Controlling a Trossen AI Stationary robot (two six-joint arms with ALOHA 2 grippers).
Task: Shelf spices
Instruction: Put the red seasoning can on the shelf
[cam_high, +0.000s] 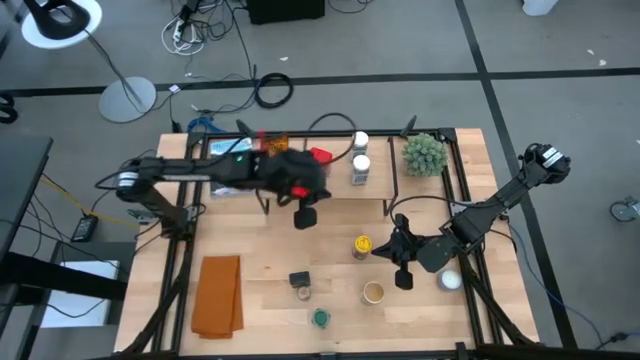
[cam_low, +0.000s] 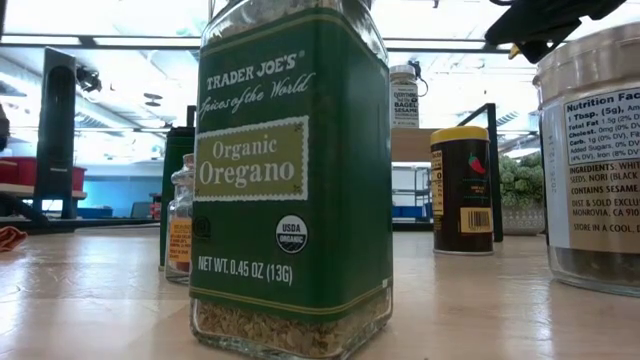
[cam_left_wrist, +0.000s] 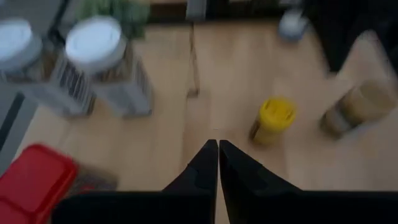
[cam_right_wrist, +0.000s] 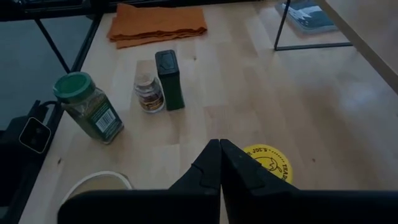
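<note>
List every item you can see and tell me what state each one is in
left gripper: shut, empty, at the shelf's front edge.
right gripper: shut, empty.
white-capped jars: upright on the shelf.
red tin: on the shelf.
yellow-lidded jar: upright on the table.
green-lidded jar: upright on the table.
orange cloth: folded flat.

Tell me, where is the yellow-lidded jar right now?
Seen from above, the yellow-lidded jar stands on the table in front of the shelf, just left of the right claw, with a tan-lidded jar nearby.
</note>
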